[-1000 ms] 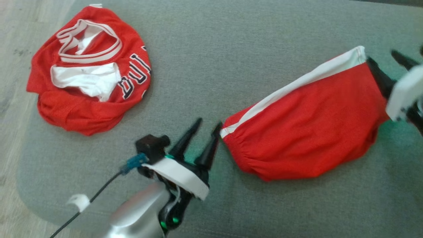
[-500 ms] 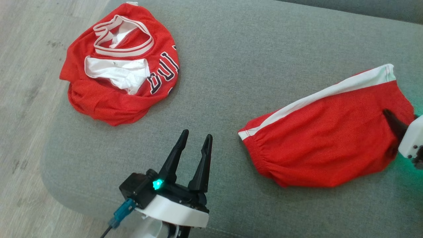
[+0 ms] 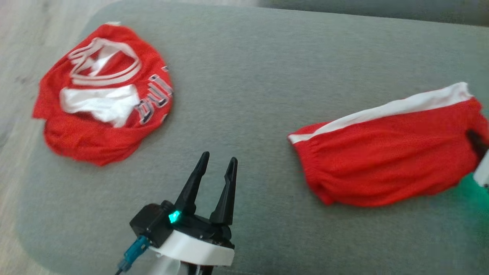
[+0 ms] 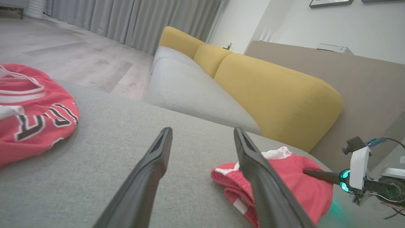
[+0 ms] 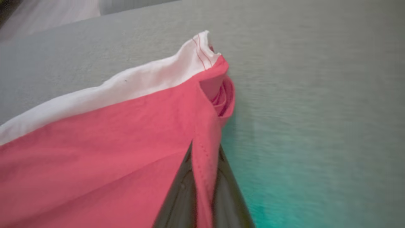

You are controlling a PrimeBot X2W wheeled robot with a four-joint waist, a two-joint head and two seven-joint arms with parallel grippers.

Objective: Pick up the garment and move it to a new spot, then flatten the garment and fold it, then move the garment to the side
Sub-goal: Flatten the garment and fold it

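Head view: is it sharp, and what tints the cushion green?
Head view: motion-blurred, jersey lettering smeared, green glow beside the shorts. Left wrist view: sharp; a teal light on the right pincer, the likely source. Right wrist view: cushion streaked, teal cast lower right.

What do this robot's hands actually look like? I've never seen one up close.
The left gripper has two long, tapering black jaws on a black base ringed by a white collar, with a glowing teal light and a blue cable plug at its side. The right gripper matches it.
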